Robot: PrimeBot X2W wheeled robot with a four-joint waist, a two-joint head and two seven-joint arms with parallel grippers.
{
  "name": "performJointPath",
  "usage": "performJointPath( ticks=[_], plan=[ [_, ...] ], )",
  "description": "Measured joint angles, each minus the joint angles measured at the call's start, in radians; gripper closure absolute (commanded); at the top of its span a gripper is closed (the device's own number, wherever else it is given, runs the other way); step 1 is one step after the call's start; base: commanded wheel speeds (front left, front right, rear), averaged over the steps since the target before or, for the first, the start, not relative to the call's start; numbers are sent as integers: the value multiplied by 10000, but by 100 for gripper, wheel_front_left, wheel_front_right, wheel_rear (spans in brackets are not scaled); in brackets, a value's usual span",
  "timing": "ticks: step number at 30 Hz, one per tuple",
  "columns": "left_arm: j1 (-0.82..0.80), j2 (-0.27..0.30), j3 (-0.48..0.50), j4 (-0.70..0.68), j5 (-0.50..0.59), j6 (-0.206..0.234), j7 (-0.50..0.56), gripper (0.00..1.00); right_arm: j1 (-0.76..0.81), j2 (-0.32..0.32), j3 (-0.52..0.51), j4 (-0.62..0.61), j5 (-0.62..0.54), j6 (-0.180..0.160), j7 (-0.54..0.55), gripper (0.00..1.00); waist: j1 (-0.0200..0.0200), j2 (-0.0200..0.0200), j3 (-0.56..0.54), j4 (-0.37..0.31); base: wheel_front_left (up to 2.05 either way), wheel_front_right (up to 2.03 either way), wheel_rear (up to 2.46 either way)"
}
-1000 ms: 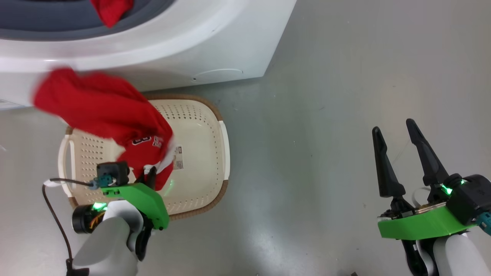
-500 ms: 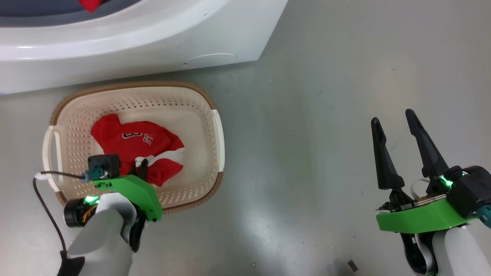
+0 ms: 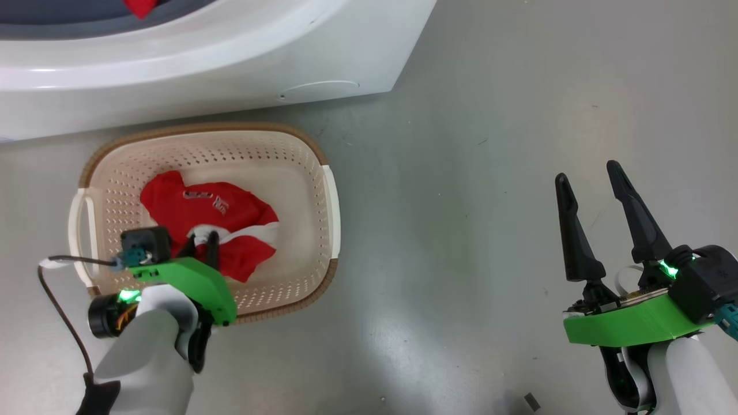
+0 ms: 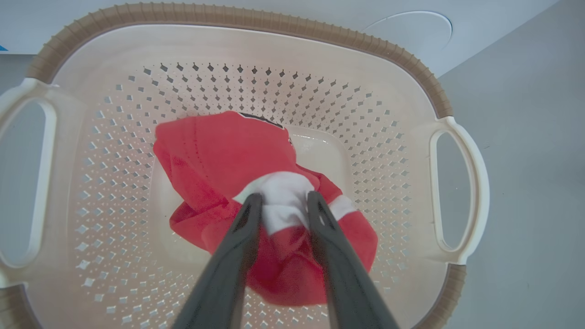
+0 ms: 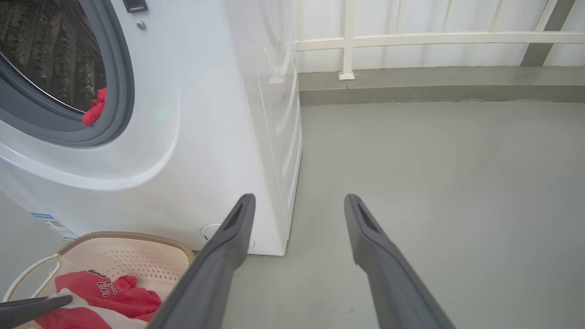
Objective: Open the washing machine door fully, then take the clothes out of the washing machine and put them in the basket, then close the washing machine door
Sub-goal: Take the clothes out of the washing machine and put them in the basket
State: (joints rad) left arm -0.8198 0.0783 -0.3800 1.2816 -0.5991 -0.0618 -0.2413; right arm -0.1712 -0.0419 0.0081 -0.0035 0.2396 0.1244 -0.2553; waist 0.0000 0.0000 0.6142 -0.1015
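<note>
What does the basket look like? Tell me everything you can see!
The basket is a cream-white plastic tub, rounded rectangular, with small holes all over its walls and a solid bottom, a brown woven-look rim and a pale loop handle at each short end. It stands upright on the grey floor, close in front of the white washing machine. A crumpled red garment with white stripes lies inside, and the left gripper reaches in, its fingers either side of a white fold.

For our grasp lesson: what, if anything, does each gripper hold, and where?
Left gripper: fingers astride the white fold of the red-and-white sports garment in the cream perforated plastic basket; opening to release it. Right gripper: open, empty.
</note>
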Motion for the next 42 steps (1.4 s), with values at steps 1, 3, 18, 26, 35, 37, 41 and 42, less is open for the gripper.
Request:
performJointPath(
  ticks=[1,3,18,26,35,37,41,42],
  plan=[
    [-44,2,63,-8,-27,0,-48,13,0,0,0,13,0,0,0,0,0,0,-15,9,0,0,0],
    [-89,2,165,-13,-104,0,-71,0,1,0,0,27,0,0,0,0,0,0,-56,34,0,0,0],
    [289,138,928,-2347,-123,15,-84,0,59,-6,2,155,0,0,0,0,0,0,-747,274,0,0,0],
    [1901,169,1695,-4723,539,205,-84,0,301,-8,35,192,-21,0,0,0,0,0,-1402,397,0,0,0],
    [3816,35,2604,-7643,1776,453,-86,0,709,-6,8,240,-261,0,0,0,0,0,-2387,481,0,0,0],
    [4195,29,2746,-8301,2148,558,-86,0,879,-6,-13,228,-341,0,0,0,0,0,-2583,492,0,0,0],
    [4916,6,2991,-9444,2619,660,-88,0,1083,-6,-52,188,-462,0,0,0,0,0,-2950,518,0,0,0],
    [5072,-2,3037,-9680,2748,725,-102,0,1127,-6,-61,186,-468,0,0,0,0,0,-3033,526,0,0,0]
  ],
)
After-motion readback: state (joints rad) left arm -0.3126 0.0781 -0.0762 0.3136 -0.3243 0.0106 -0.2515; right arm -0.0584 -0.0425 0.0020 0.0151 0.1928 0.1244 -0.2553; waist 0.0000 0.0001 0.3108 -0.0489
